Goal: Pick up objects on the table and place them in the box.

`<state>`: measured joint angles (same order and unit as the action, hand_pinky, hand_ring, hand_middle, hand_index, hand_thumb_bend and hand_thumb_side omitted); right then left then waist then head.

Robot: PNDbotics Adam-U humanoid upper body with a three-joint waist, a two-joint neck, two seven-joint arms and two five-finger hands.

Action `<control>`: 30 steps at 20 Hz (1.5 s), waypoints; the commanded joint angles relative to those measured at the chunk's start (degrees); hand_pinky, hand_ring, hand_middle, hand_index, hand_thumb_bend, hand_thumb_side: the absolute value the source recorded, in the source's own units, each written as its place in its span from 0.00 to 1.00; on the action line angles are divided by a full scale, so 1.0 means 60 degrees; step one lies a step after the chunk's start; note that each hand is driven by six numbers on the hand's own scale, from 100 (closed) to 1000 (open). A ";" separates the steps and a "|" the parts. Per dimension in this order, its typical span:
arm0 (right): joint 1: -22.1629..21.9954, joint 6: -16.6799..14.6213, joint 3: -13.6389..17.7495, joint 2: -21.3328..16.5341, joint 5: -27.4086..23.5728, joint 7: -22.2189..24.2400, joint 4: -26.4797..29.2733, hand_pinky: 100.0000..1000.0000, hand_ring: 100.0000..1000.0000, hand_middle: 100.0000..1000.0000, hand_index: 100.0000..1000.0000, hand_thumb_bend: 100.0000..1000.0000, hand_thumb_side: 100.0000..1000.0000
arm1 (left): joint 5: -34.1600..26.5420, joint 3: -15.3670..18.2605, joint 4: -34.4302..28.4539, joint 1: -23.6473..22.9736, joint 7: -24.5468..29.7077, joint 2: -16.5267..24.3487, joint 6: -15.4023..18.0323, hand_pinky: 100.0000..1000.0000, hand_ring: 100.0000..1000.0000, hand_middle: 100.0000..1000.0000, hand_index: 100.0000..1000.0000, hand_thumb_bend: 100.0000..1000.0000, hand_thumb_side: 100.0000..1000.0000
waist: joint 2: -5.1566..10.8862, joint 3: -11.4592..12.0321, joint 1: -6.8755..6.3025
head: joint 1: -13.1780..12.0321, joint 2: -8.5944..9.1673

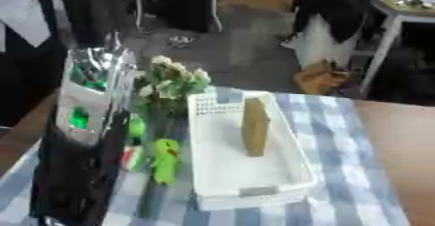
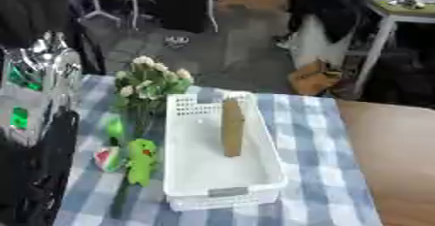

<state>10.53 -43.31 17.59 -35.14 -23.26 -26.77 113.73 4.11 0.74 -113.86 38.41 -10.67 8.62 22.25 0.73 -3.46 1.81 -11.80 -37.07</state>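
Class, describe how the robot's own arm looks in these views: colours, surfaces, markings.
Only the left arm shows, along the views' left edge. Its lower part is black; above that is a shiny silver section with bright green patches. No cables or lettering can be made out. The right arm is out of view.

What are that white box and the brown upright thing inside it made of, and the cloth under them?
The white box looks like moulded plastic with a matte finish: its walls are perforated like a lattice. The brown upright block standing in it looks like wood or cardboard; its flat, dull tan face leaves that open. The tablecloth appears to be woven fabric, checked blue and white, with soft folds.
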 commanded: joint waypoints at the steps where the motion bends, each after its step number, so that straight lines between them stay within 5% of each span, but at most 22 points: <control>1: 0.0108 -0.0164 0.0057 -0.0384 0.0065 -0.0186 0.0144 0.80 0.85 0.83 0.84 0.00 0.91 | 0.0041 0.0056 -0.0122 0.0142 -0.0045 0.0151 0.0009 0.83 0.97 0.93 1.00 0.00 0.75 | 0.0186 0.0001 -0.0026 | -0.0009 0.0035; 17: 0.0043 -0.0037 0.0049 -0.0350 0.0062 -0.0095 0.0144 0.80 0.85 0.83 0.84 0.00 0.88 | 0.0555 0.0227 -0.0122 0.0280 -0.0346 0.0257 -0.0138 0.82 0.95 0.88 0.98 0.00 0.71 | 0.0208 -0.0091 -0.0038 | 0.0238 -0.0105; 20: 0.0027 0.0059 0.0066 -0.0376 0.0090 -0.0149 0.0144 0.80 0.85 0.83 0.84 0.00 0.88 | 0.1200 0.0390 -0.0122 0.0546 -0.0592 0.0893 -0.0410 0.82 0.95 0.87 0.97 0.00 0.69 | 0.0243 -0.0094 -0.0099 | 0.0375 -0.0201; 21: 0.0029 0.0085 0.0068 -0.0381 0.0101 -0.0167 0.0144 0.80 0.85 0.83 0.84 0.00 0.88 | 0.1375 0.0404 -0.0122 0.0598 -0.0667 0.1028 -0.0509 0.82 0.95 0.88 0.97 0.00 0.76 | 0.0246 -0.0097 -0.0109 | 0.0389 -0.0220; 22: 0.0027 0.0127 0.0058 -0.0399 0.0108 -0.0182 0.0144 0.80 0.85 0.83 0.84 0.00 0.86 | 0.1669 0.0417 -0.0110 0.0684 -0.0624 0.1413 -0.0629 0.83 0.96 0.89 0.97 0.00 0.65 | 0.0267 -0.0100 -0.0143 | 0.0412 -0.0281; 30: 0.0093 0.0346 -0.0006 -0.0434 0.0112 -0.0227 0.0144 0.79 0.85 0.83 0.84 0.00 0.83 | 0.3775 0.0422 0.1057 0.1153 0.0216 0.3013 -0.1348 0.83 0.97 0.89 0.97 0.00 0.61 | 0.0297 -0.0208 -0.0201 | 0.0258 -0.0332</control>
<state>10.34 -40.92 17.31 -35.60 -23.14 -27.44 113.73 25.10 2.72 -108.45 43.94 -10.09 24.41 14.57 1.22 -4.67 1.38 -10.01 -38.73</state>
